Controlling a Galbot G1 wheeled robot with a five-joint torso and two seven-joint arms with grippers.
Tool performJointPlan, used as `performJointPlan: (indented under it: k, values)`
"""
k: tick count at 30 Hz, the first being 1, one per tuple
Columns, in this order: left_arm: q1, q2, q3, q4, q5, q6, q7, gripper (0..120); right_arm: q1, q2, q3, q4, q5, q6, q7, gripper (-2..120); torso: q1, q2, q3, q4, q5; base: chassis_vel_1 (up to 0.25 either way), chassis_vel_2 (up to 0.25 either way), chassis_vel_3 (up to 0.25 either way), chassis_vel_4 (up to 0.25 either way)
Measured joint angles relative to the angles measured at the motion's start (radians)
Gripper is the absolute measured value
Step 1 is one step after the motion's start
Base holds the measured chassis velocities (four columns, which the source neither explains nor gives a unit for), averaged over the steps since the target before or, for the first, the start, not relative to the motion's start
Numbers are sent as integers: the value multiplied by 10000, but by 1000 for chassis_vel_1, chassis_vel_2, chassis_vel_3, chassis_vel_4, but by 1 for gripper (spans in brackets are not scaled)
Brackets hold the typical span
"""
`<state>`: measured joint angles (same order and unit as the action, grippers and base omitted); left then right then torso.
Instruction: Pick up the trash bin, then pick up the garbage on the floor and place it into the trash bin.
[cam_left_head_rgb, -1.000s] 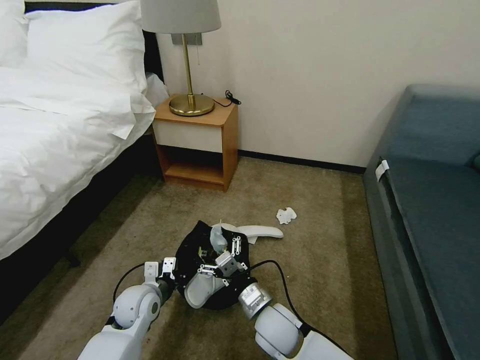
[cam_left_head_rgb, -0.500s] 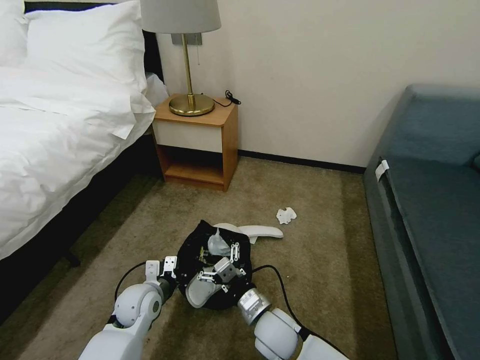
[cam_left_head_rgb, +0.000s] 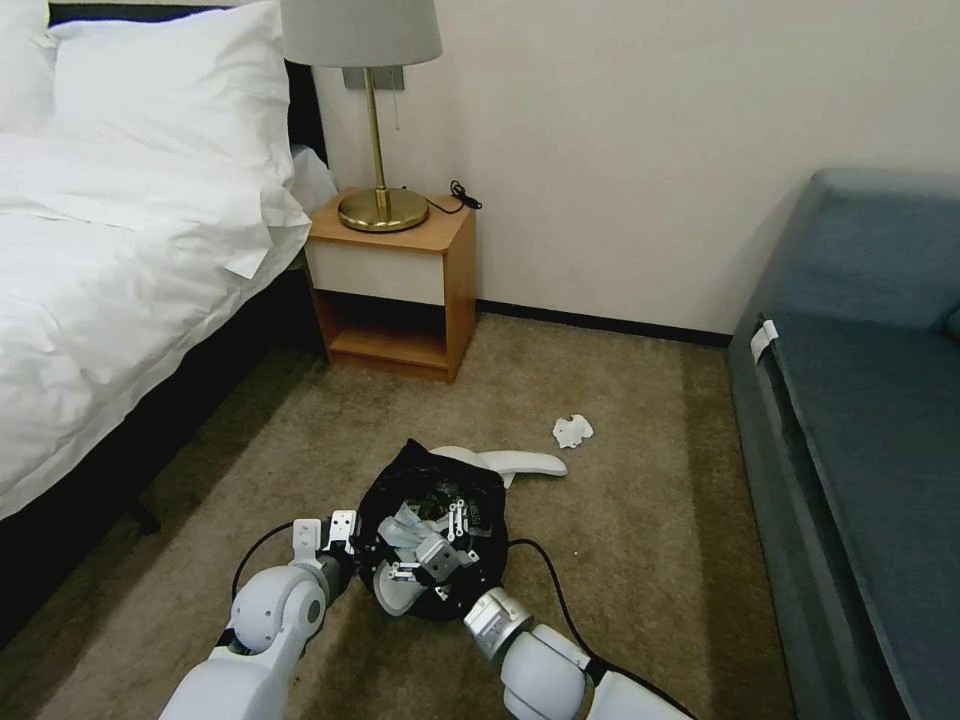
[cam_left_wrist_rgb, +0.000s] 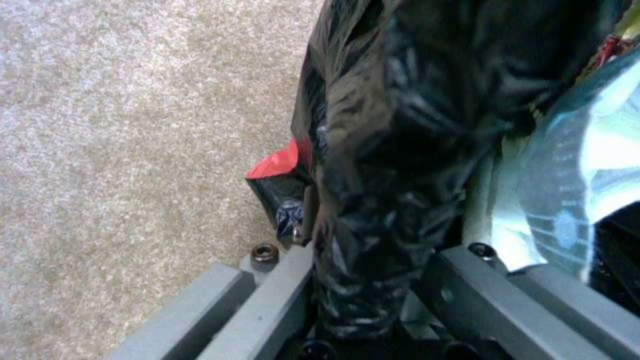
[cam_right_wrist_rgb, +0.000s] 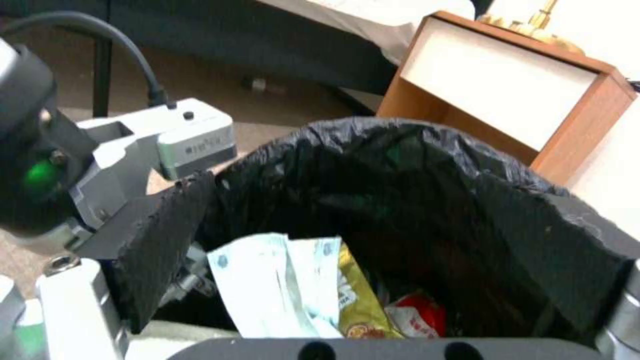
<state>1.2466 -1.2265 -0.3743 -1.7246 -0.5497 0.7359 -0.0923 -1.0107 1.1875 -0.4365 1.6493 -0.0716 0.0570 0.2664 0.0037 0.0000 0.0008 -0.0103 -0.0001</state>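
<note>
The trash bin (cam_left_head_rgb: 470, 500), lined with a crinkly black bag (cam_left_wrist_rgb: 400, 125), sits on the carpet just in front of me. My left gripper (cam_left_head_rgb: 332, 532) is shut on its rim; the bag is pinched between the fingers (cam_left_wrist_rgb: 267, 310). Over the bin's mouth (cam_right_wrist_rgb: 427, 220) my right gripper (cam_left_head_rgb: 425, 540) is open and holds nothing. Garbage lies inside: a pale sheet-like piece (cam_right_wrist_rgb: 273, 285), a gold wrapper (cam_right_wrist_rgb: 353, 300) and a red packet (cam_right_wrist_rgb: 420, 315). One white slipper (cam_left_head_rgb: 395, 595) sticks out over the near rim. A second slipper (cam_left_head_rgb: 520, 463) and a crumpled tissue (cam_left_head_rgb: 572, 431) lie on the floor beyond the bin.
A bed (cam_left_head_rgb: 110, 300) runs along the left and a wooden nightstand (cam_left_head_rgb: 400, 290) with a brass lamp (cam_left_head_rgb: 380, 200) stands by the wall. A blue sofa (cam_left_head_rgb: 860, 420) lines the right. Open carpet (cam_left_head_rgb: 640, 560) lies between bin and sofa.
My right gripper has come down lower over the bin. The pale piece that stood up in the bin now lies lower inside. The left gripper has kept its hold.
</note>
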Motion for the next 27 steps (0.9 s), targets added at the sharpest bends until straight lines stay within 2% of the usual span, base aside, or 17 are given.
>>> performJointPlan:
  k: [3, 5, 12, 20, 27]
  values:
    - [2, 3, -11, 0, 1, 0, 11, 0, 3, -18, 22, -32, -12, 18, -11, 100, 0, 0, 0, -1, 0, 0, 0, 0, 0]
    - [-5, 9, -17, 0, 0, -1, 20, 0, -3, -68, 41, -33, 442, -90, 51, 100, 1, 0, 0, 0, 0, 0, 0, 0, 0]
    - [6, 43, -27, -10, -1, -2, 41, 0, -31, -150, 248, 223, 390, -80, 68, 100, 0, 0, 0, -2, 0, 0, 0, 0, 0]
    - [88, 87, -161, 97, 163, -16, 138, 0, 623, -170, 1543, 1692, 737, -440, 29, 100, 1, 0, -2, 0, -1, 0, 0, 0, 0]
    - [295, 137, -329, -132, 13, -15, 131, 0, 397, 31, 2730, 2133, 989, -461, 312, 100, 0, 0, -1, 1, 2, 0, 0, 0, 0]
